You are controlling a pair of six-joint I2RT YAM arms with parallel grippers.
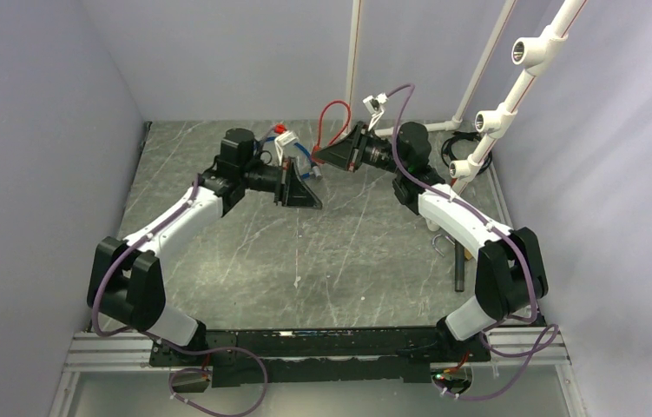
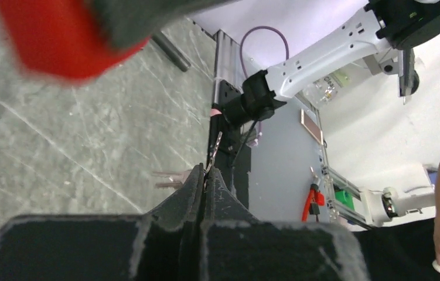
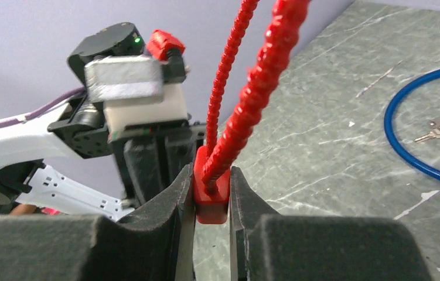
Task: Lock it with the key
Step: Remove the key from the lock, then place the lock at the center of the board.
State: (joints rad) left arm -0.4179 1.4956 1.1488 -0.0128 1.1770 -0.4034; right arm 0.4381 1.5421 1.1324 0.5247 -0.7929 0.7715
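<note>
My right gripper (image 3: 211, 175) is shut on a small red lock body (image 3: 211, 202), held off the table. The lock's red ribbed cable (image 3: 264, 76) loops upward from it. My left gripper (image 2: 206, 170) is shut on the key (image 2: 217, 147), a thin silver strip seen edge-on past the fingertips. The red lock (image 2: 71, 35) is a blur at the top left of the left wrist view. In the top view the left gripper (image 1: 305, 193) and right gripper (image 1: 329, 155) face each other closely at the back of the table. A blue cable (image 3: 410, 152) lies on the table.
Two more small silver keys (image 3: 438, 127) lie on the table inside the blue loop. A dark rod (image 1: 459, 269) and a metal hook (image 1: 437, 248) lie by the right arm. White pipe framing (image 1: 496, 113) and a black cable coil (image 1: 461, 143) stand at the back right.
</note>
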